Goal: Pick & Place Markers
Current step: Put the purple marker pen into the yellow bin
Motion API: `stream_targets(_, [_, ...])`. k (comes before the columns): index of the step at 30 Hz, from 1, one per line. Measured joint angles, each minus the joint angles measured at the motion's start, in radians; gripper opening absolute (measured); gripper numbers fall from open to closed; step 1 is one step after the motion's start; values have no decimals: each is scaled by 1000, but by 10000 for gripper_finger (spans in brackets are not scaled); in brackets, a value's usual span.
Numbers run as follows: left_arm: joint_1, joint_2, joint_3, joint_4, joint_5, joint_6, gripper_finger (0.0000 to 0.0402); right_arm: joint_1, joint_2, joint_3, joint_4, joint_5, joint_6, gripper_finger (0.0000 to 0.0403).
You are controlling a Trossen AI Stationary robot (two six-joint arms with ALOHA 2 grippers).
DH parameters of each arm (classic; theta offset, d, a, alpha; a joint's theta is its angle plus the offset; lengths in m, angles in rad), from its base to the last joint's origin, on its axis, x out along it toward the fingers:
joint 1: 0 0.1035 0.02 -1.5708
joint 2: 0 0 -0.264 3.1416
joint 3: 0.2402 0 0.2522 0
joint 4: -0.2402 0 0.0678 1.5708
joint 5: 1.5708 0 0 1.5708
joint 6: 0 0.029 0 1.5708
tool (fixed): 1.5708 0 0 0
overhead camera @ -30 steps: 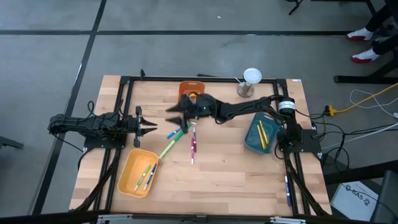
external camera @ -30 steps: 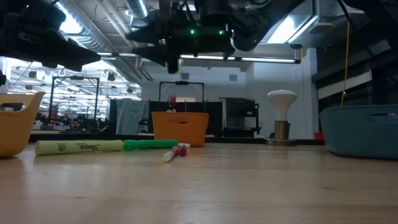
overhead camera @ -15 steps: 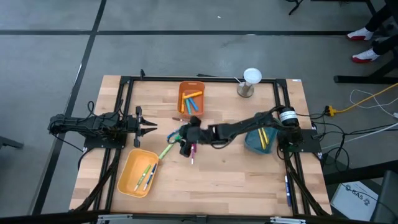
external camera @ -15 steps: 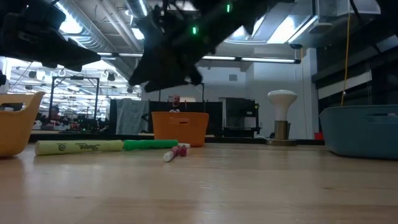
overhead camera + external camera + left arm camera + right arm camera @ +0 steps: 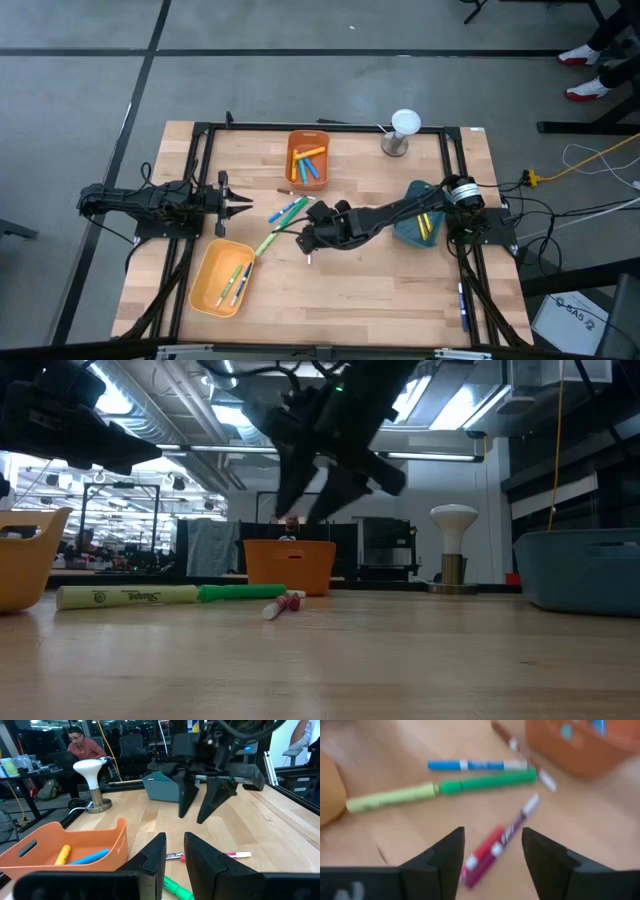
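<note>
I have the right gripper (image 5: 306, 236) hovering with fingers spread wide and holding nothing, directly above two pink-red markers (image 5: 487, 854) lying side by side on the wooden table (image 5: 380, 290), just nearer me than the rectangular orange plastic bin (image 5: 307, 158) (which holds orange and blue markers). A long green marker (image 5: 487, 781) and a thin blue one (image 5: 470, 765) lie between that bin and the pink pair. The left gripper (image 5: 240, 206) waits at the table's left, fingers parted, empty
</note>
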Motion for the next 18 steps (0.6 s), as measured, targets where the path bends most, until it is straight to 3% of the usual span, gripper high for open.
stream_targets(6, [0,0,0,0,0,0,67,2,0,1,-13,-109,62,151])
stream_targets(18, [0,0,0,0,0,0,66,0,14,-3,-19,-102,58,123])
